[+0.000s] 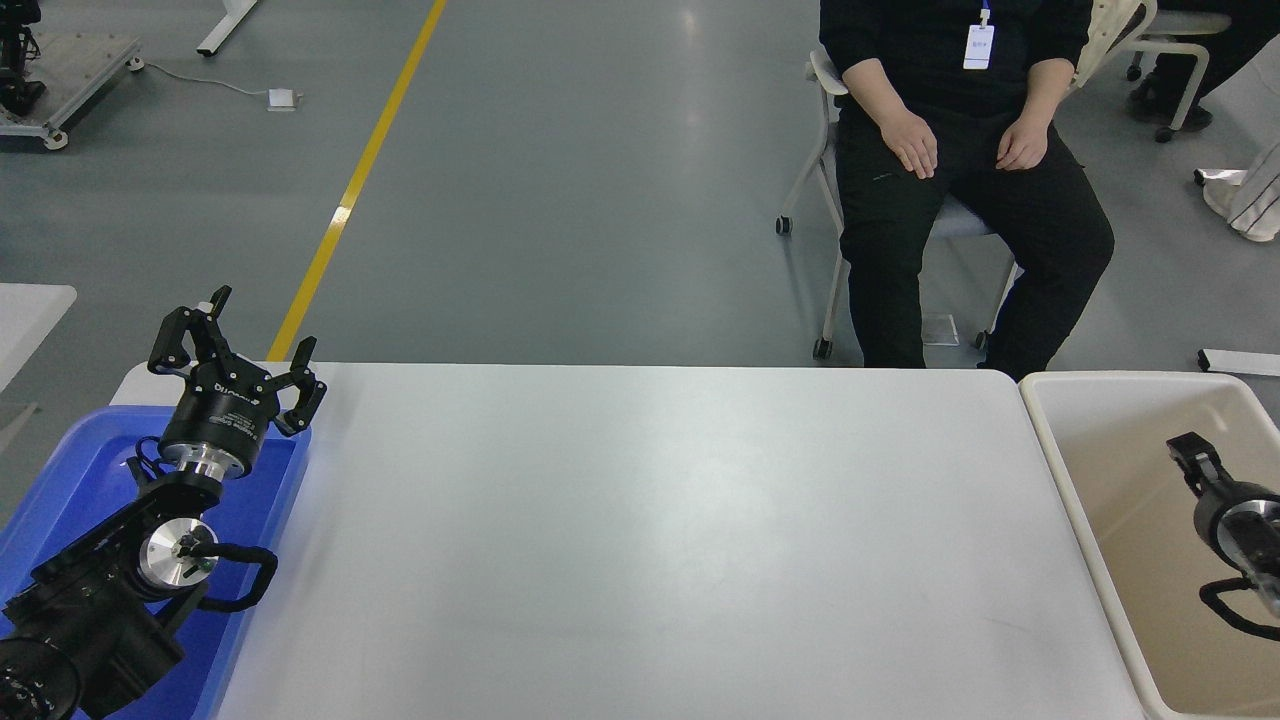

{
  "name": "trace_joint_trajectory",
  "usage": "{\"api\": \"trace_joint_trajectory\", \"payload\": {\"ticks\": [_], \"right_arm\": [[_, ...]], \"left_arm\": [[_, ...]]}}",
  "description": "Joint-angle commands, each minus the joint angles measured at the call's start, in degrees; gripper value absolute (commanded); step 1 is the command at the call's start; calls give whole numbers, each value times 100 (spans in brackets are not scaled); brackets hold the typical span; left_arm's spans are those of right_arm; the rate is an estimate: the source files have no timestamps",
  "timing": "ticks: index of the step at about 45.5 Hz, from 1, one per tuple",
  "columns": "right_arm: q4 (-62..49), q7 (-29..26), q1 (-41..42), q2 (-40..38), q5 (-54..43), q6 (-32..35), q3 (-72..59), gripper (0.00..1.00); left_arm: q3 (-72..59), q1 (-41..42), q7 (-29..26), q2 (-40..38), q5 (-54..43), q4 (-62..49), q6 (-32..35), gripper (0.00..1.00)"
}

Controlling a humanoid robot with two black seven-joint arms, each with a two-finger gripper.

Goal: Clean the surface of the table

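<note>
The white table surface (650,520) spans the middle of the head view, and nothing lies on it. My right gripper (1188,452) comes in from the right edge and hangs over the inside of the beige bin (1046,440), pointing up and left. No object shows at its tip. My left gripper (235,345) is parked at the lower left, open and empty, above the far end of the blue tray (70,470).
A person in black sits on a wheeled chair (822,190) beyond the table's far right edge, hands (915,145) on thighs. The beige bin abuts the table's right end, the blue tray its left end. Another table's corner (25,310) shows at far left.
</note>
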Motion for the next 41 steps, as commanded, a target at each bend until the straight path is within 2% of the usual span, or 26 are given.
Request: {"api": "trace_joint_trajectory", "payload": {"ticks": [1, 12, 20, 29, 41], "right_arm": [[923, 22, 500, -371, 65, 15, 1890, 98], [2839, 321, 588, -1066, 65, 33, 2567, 99], [3595, 559, 465, -1040, 144, 59, 3648, 99], [3965, 585, 140, -777, 188, 296, 4439, 99], [3886, 629, -835, 155, 179, 393, 5609, 99]], "left_arm": [[0, 0, 0, 0, 3, 1, 0, 100], [0, 0, 0, 0, 3, 1, 0, 100], [0, 0, 0, 0, 3, 1, 0, 100], [0, 0, 0, 0, 3, 1, 0, 100], [0, 0, 0, 0, 3, 1, 0, 100]]}}
